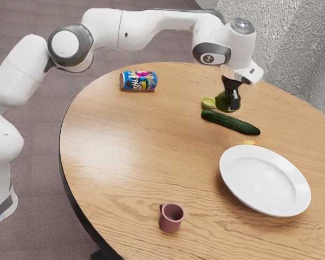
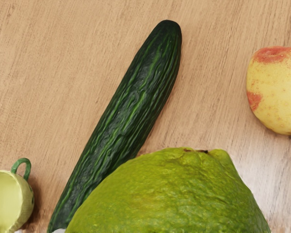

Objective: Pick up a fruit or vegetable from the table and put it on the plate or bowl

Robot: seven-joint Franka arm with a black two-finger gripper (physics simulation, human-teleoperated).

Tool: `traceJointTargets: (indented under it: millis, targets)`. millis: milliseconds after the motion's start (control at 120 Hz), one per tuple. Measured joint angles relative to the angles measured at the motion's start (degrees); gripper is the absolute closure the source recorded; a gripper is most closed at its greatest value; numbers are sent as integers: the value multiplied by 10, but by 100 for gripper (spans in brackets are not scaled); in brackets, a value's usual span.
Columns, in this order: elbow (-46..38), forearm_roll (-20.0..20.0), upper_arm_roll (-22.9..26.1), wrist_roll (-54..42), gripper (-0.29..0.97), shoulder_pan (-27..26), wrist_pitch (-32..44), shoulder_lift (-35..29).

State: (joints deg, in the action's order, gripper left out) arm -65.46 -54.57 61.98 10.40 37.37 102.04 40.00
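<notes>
the claw (image 1: 232, 107) is clamped on a green fruit (image 1: 222, 101) near the desk's (image 1: 135, 146) far side, just beside a small green cup (image 1: 208, 102) and the cucumber (image 1: 230, 122). a yellow-red apple (image 1: 251, 143) lies by the white plate's (image 1: 265, 181) far rim.

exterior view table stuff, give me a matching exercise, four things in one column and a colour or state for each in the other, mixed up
Things:
1. soda can
2. cucumber
3. plate
4. pink cup

Colour or state:
a. white, nothing on it
b. blue, lying on its side
c. upright, nearest the camera
d. dark green, long

Pairs: 1-b, 2-d, 3-a, 4-c
</notes>
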Motion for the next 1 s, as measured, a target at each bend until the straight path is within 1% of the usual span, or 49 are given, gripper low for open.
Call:
traceJointTargets:
  millis: [58, 117, 150, 217, 300, 358, 400, 467, 533, 592, 667, 758, 1000]
  targets:
    - [3, 41, -78, 1, 37, -48, -19, -48]
    - [5, 68, -115, 1, 37, -87, -33, -76]
    - [5, 78, -123, 1, 36, -104, -39, -87]
    - [5, 92, -124, -1, 35, -132, -49, -95]
    - [6, 100, -124, -5, 35, -169, -57, -98]
    - [6, 103, -117, -9, 35, -181, -59, -95]
    - [6, 95, -97, -12, 35, -182, -60, -86]
    - [6, 70, -47, -16, 35, -176, -62, -56]
    - [6, 29, 21, -20, 35, -157, -62, -17]
    - [5, 1, 48, -24, 35, -151, -54, -1]
    - [5, -21, 58, -28, 37, -150, -41, 5]
    - [1, -34, 60, -33, 36, -155, -27, 10]
    - [-10, -36, 54, -42, 35, -172, -3, 14]
